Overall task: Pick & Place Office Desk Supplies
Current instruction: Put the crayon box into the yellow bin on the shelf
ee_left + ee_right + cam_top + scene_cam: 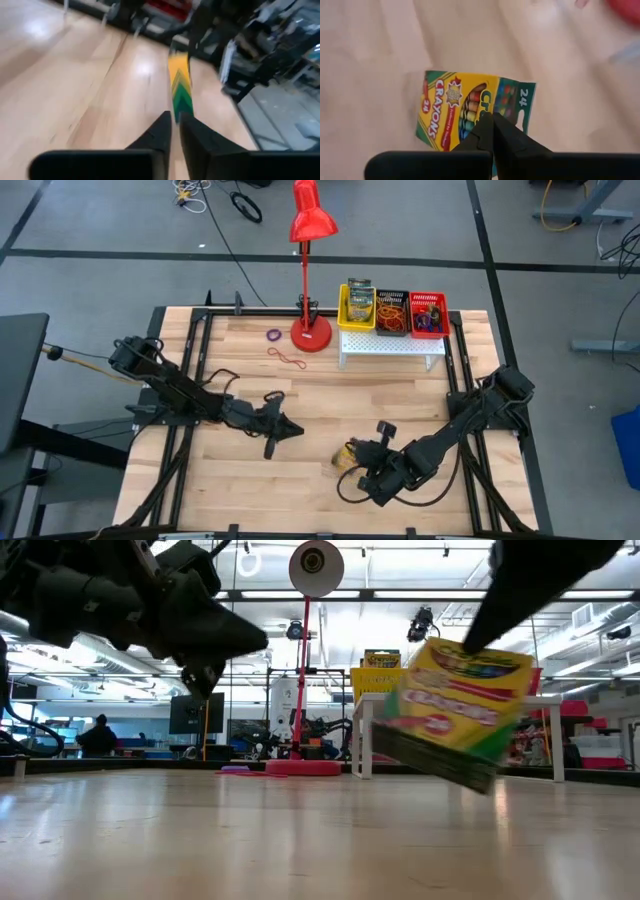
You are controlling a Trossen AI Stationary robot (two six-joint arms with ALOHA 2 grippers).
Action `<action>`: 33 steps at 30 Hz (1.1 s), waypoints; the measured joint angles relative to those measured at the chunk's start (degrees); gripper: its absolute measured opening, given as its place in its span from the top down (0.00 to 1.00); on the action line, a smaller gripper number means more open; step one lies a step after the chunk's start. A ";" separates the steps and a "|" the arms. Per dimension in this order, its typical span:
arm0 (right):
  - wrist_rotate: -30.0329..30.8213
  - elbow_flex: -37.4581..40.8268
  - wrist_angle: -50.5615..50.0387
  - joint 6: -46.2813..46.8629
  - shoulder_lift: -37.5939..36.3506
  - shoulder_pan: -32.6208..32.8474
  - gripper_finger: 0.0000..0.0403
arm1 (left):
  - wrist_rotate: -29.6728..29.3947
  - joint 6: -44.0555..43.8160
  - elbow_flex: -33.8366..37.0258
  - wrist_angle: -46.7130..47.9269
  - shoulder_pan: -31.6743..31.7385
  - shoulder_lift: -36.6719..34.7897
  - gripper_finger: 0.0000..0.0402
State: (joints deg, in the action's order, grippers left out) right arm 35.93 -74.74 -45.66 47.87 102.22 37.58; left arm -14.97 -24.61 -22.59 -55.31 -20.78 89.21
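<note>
Here the right gripper (352, 463), fingers closed on one end of the crayon box (452, 710), holds it tilted well above the tabletop's (300, 480) front-middle, far from the yellow bin (357, 308) at the back edge.

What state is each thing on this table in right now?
Yellow-and-green cardboard crayon box: lifted off the wooden table, tilted, held.
Right gripper: jaws shut on that box.
Left gripper: empty, jaws nearly together, above the table.
Red desk lamp: upright.
Yellow bin, black bin, red bin: filled, on the white perforated stand.
</note>
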 joint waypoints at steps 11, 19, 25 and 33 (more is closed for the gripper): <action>9.56 0.17 0.26 -16.82 1.20 -2.28 1.00 | -8.01 -4.66 -6.55 0.88 -3.99 10.91 0.54; 12.12 0.17 3.97 -24.51 1.72 -2.82 1.00 | -11.28 -2.47 -16.40 -1.03 -2.11 21.16 0.28; 12.39 0.17 5.70 -25.30 1.72 -2.69 1.00 | -9.78 0.27 -20.59 -1.05 -0.10 23.49 0.23; 14.86 0.17 8.82 -26.84 1.68 -2.33 1.00 | -7.71 4.53 -25.25 -0.70 0.27 27.37 0.35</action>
State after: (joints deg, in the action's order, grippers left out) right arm 50.79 -74.56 -36.84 21.03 103.89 35.25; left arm -22.68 -20.08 -47.84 -56.01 -20.51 116.58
